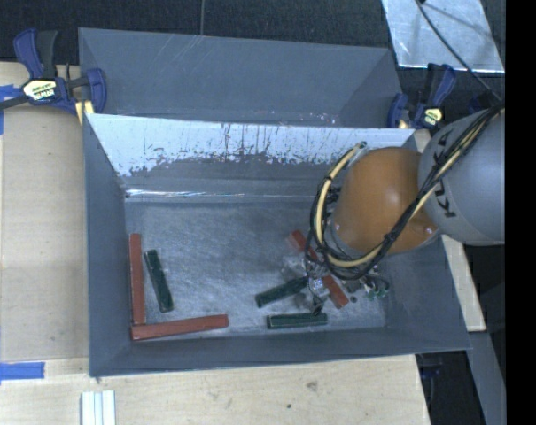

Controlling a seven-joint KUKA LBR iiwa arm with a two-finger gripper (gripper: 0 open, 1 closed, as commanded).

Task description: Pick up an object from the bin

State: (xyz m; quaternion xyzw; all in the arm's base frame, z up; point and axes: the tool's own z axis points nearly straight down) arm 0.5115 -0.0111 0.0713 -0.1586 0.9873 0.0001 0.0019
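My gripper (315,283) is low in the bin's right half, its fingers mostly hidden under the arm's orange cover. Directly around it lie a red-brown stick (338,294), partly covered, and a dark green stick (281,293) pointing left from the fingertips. Another dark green stick (296,320) lies flat just below, near the front wall. I cannot see whether anything sits between the fingers.
At the left, a long red-brown stick (136,277) lies along the side wall, a second one (180,328) along the front wall, and a short dark green stick (159,281) beside them. The arm and its cables cover the bin's right side.
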